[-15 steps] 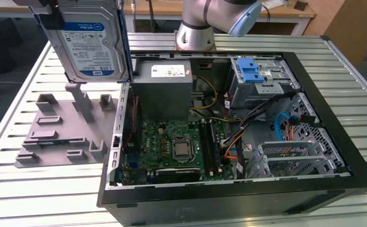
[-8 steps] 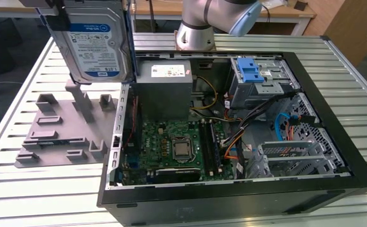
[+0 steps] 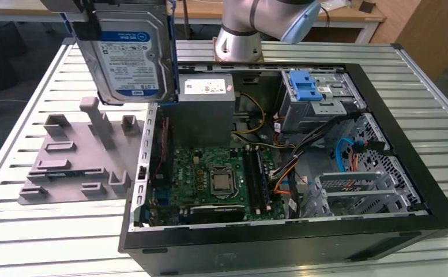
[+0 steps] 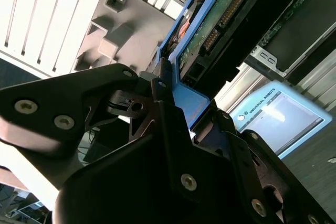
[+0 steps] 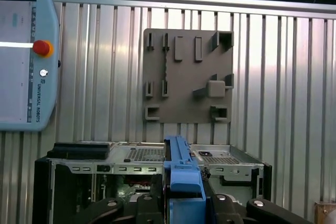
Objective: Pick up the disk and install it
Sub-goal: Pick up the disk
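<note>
Silver ribbed aluminium slats make up your bench (image 3: pixel 46 231), with dark floor and pale wooden furniture beyond its far edge. A black computer case (image 3: pixel 408 231) lies open on it, showing a green motherboard (image 3: pixel 208 173), a grey power supply box (image 3: pixel 204 104) with a white sticker, and a metal drive cage (image 3: pixel 316 98) with a blue latch at the far side. Beside the case, on the exterior view's left, sits a flat matte grey fixture plate (image 3: pixel 70 167) with blocky upright pegs and slots.

Your disk (image 3: pixel 131 57) hangs upright in the air above the far end of that plate, just outside the case wall. Its silver face carries a white-and-blue label; the fine print is too small to make out. In the first wrist view the gripper (image 5: pixel 184 203) is clamped on the disk's blue plastic carrier frame, black fingers (image 5: pixel 226 205) pressed to either side. The second wrist view shows the disk's green circuit-board underside. A blue-edged teach pendant (image 5: pixel 26 66) with a red button lies on the slats. The grey arm (image 3: pixel 262 23) rises behind the case.
</note>
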{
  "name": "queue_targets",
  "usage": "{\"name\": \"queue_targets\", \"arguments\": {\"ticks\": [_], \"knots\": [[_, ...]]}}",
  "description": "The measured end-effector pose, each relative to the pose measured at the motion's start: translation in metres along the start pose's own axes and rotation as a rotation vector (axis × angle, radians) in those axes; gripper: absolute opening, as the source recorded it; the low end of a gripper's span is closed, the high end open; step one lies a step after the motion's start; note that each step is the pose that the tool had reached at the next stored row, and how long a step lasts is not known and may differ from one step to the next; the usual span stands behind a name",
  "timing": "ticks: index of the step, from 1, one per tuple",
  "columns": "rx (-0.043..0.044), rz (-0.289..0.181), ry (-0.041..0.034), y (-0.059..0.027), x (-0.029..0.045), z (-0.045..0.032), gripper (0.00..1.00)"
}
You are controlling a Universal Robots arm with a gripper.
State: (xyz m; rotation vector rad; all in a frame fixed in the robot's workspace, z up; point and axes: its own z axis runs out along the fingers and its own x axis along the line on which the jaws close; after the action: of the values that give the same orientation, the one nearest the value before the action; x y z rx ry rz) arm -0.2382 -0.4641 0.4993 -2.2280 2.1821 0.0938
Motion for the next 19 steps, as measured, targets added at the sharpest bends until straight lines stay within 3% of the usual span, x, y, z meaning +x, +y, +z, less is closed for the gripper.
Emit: {"name": "queue_targets", "arguments": {"ticks": [19], "knots": [[0.0000,0.000,0.0000,-0.0272,0.0079,-0.0011,0.37]]}}
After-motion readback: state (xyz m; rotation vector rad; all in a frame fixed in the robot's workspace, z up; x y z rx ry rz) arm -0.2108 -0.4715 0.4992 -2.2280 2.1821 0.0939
